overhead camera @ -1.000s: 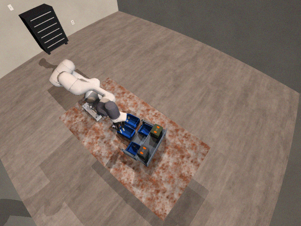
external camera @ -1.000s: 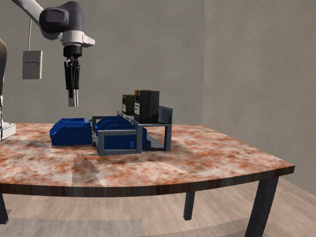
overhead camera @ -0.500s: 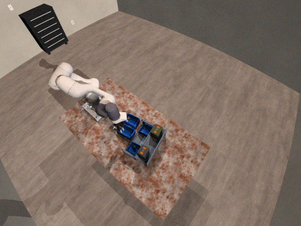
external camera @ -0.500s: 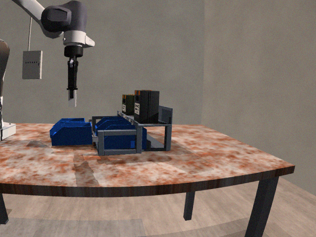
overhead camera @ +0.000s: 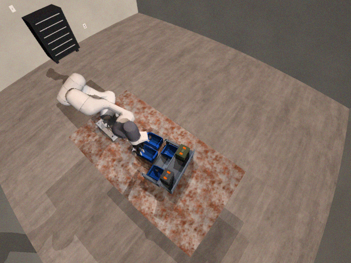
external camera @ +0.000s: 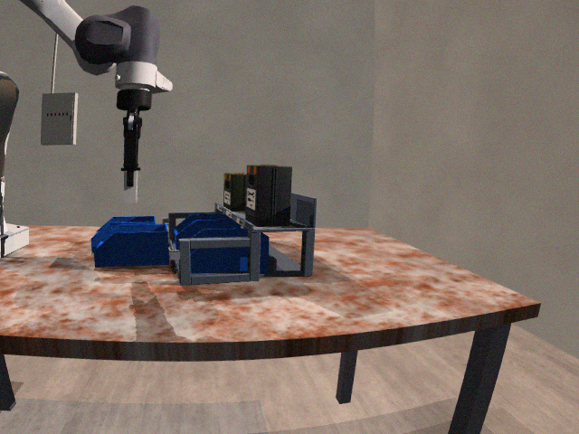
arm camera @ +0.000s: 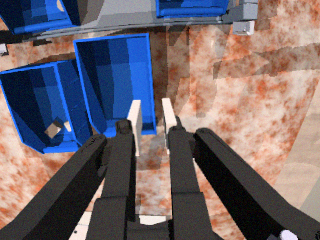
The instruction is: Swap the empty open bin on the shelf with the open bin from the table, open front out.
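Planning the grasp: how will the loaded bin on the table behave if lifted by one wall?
The loaded bin looks thick-walled, probably stiff. Its small part lies loose inside; tilting may slide it. A one-wall grasp is off-centre, so it likely tips.

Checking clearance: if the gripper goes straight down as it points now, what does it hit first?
Likely the near wall of the empty blue bin on the table; the gripper hangs above that edge, slightly open, holding nothing.
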Controlling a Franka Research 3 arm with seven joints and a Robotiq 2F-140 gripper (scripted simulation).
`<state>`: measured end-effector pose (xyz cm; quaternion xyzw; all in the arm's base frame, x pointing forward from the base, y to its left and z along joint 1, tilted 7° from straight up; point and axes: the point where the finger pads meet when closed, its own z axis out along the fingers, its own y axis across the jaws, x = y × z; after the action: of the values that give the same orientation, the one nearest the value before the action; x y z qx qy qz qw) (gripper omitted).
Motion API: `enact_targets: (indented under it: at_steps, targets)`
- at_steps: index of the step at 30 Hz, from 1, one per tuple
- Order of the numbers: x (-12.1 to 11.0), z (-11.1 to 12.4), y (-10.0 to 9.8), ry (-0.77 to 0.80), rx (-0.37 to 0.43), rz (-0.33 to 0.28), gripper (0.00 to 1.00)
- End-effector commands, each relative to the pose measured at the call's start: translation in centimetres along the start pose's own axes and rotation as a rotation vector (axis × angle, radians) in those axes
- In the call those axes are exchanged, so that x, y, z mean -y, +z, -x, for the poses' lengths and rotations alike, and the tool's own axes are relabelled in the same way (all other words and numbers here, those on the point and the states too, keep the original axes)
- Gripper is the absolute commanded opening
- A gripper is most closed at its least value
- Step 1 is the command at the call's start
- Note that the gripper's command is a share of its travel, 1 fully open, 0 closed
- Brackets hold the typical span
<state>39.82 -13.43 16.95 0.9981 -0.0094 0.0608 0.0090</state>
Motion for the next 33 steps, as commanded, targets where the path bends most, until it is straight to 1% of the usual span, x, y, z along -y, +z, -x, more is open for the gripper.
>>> enact_targets:
  at_steps: [1, 8, 10, 22, 33]
  targets:
    - [0.1, -0.2, 0.7, -0.017, -0.006, 0.002, 0.15]
    - [0.0, -0.2, 2.1, -0.017, -0.006, 0.002, 0.15]
    - [0.0, -0.2, 2.1, -0.017, -0.006, 0.002, 0.15]
    - [0.0, -0.2, 4.3, -0.017, -0.006, 0.002, 0.15]
    - [0.0, -0.3, 5.2, -0.017, -0.006, 0.002, 0.15]
